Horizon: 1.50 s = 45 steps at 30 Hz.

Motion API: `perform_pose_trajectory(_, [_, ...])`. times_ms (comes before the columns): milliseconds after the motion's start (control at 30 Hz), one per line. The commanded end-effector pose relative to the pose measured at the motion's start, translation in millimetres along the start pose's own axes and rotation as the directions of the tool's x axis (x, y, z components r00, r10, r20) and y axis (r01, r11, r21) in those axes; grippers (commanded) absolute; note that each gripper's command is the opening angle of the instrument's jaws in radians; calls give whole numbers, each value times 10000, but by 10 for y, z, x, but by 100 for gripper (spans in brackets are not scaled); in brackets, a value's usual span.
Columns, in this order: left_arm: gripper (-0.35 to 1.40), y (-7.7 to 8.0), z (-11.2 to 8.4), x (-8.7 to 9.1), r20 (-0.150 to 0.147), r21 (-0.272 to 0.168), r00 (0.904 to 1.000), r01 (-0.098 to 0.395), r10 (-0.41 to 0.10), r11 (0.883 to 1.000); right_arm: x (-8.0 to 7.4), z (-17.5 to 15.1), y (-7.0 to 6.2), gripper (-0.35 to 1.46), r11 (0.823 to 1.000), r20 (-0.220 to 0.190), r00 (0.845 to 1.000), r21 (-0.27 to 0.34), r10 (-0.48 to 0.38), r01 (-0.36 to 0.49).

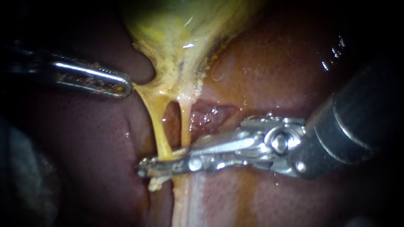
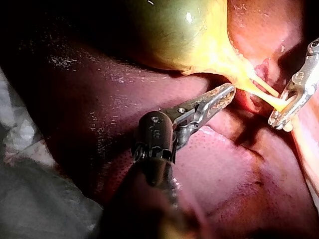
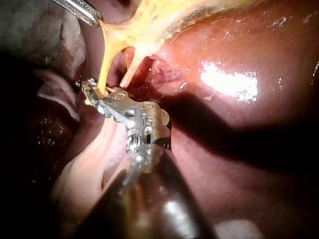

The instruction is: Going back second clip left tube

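Here the left tube (image 1: 156, 126) is running as a thin yellow strand from the gallbladder (image 1: 176, 29), at the upper middle of the endoscope frame, down to the lower middle. There it is passing into the right instrument (image 1: 145, 169). That instrument is coming in from the right edge, and its jaws are lying pressed together on the tube's lower end, from two sides as far as I can judge. A pale lump is sitting on the tube just below the jaws; whether it is a clip I cannot tell. The right tube (image 1: 185, 126) is hanging just beside the left one and reaching the same jaws nearer their hinge. The left instrument (image 1: 125, 86), at the upper left, is pinching the gallbladder's yellow edge where the left tube begins, holding the strand taut. The liver (image 1: 84, 138) is lying dark red and wet all round. The left tube is looking soft, slick and light, stretched thin and likely to tear under a sideways tug. So I judge the jaws should be letting go fully before backing out along their own line, and any fresh hold belongs on the free middle stretch, clear of the right tube
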Motion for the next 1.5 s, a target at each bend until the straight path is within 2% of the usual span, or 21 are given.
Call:
perform_pose_trajectory(33, [-35, 0, -1, 0, -1, 4, 10000, -1, 1, 10000, -1, 1, 1, -35, 10000, -73, 10000, 49, 9, -8])
perform_pose_trajectory(167, [-35, 0, 0, 0, -2, 6, 10000, -1, 1, 10000, 2, 5, 7, 21, 9988, -594, 9982, 476, -34, 62])
perform_pose_trajectory(267, [-35, 0, 0, 0, -3, 9, 10000, -3, 3, 10000, 2, 8, 10, 36, 9990, -620, 9980, 433, -99, 126])
perform_pose_trajectory(467, [-35, 0, 0, -1, -3, 8, 10000, -7, 7, 10000, 0, 13, 23, 45, 9953, -736, 9928, 139, -949, 961])
perform_pose_trajectory(633, [-35, -1, 1, -1, -4, 11, 10000, -11, 11, 10000, 2, 11, 38, 48, 9833, -941, 9790, -360, -1808, 1781])
perform_pose_trajectory(733, [-35, -1, 1, -1, -4, 10, 10000, -12, 12, 10000, 3, 7, 46, 49, 9787, -1020, 9740, -553, -2025, 1977])
perform_pose_trajectory(833, [-35, -1, 1, -1, -4, 10, 10000, -13, 13, 10000, 2, 3, 51, 49, 9737, -1024, 9689, -582, -2253, 2202])
perform_pose_trajectory(967, [-35, -1, 0, -2, -3, 9, 10000, -14, 14, 10000, 0, -7, 51, 49, 9636, -993, 9592, -663, -2646, 2590])
perform_pose_trajectory(1033, [-35, -1, -1, -2, -1, 6, 10000, -16, 16, 10000, -3, -14, 49, 50, 9435, -994, 9400, -939, -3264, 3177])
perform_pose_trajectory(1167, [-35, -1, -2, -2, 2, -1, 10000, -20, 20, 10000, -9, -38, 43, 50, 9020, -809, 9002, -1019, -4279, 4196])
perform_pose_trajectory(1400, [-35, -1, -2, -3, 4, -5, 10000, -21, 21, 10000, -18, -97, 37, 50, 8432, -599, 8425, -949, -5354, 5291])
perform_pose_trajectory(1500, [-35, -1, -3, -3, 5, -5, 10000, -22, 22, 10000, -23, -117, 37, 50, 8275, -524, 8271, -908, -5596, 5541])
